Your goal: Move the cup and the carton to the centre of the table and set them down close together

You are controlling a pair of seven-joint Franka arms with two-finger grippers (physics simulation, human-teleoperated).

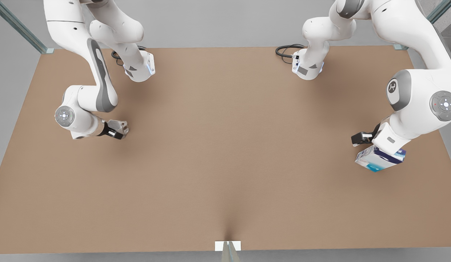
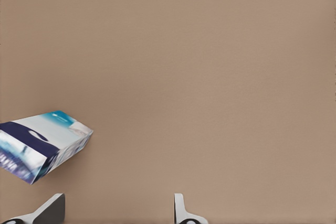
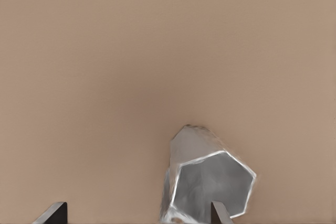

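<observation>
The centre of the worktop (image 1: 225, 163) is lying bare; both task things are sitting out toward its ends.

Nearest, at the front view's right, the carton (image 1: 380, 158) is lying partly under the left arm's wrist. The left gripper (image 2: 118, 205) is hovering with its fingers (image 2: 52, 208) spread wide and holding nothing; the carton is sitting outside the finger gap, just beside one finger.

Farther back, at the front view's left, the right gripper (image 3: 136, 211) is hanging low over the cup (image 3: 210, 182). Its fingers are also standing wide, with no grip made; one finger (image 3: 218, 211) is overlapping the cup's open mouth.

Risks:
- Closing the left fingers now would likely be catching air or clipping a carton corner, because the carton is offset from the gap.
- Closing on the cup's angled facets could be letting it slip or twist.
- Descending further could be pushing either thing away.

View differences: the front view is giving the distance from both things to the centre, while the arms are covering the fingers there. The wrist views are showing the finger spacing and each thing's offset.
</observation>
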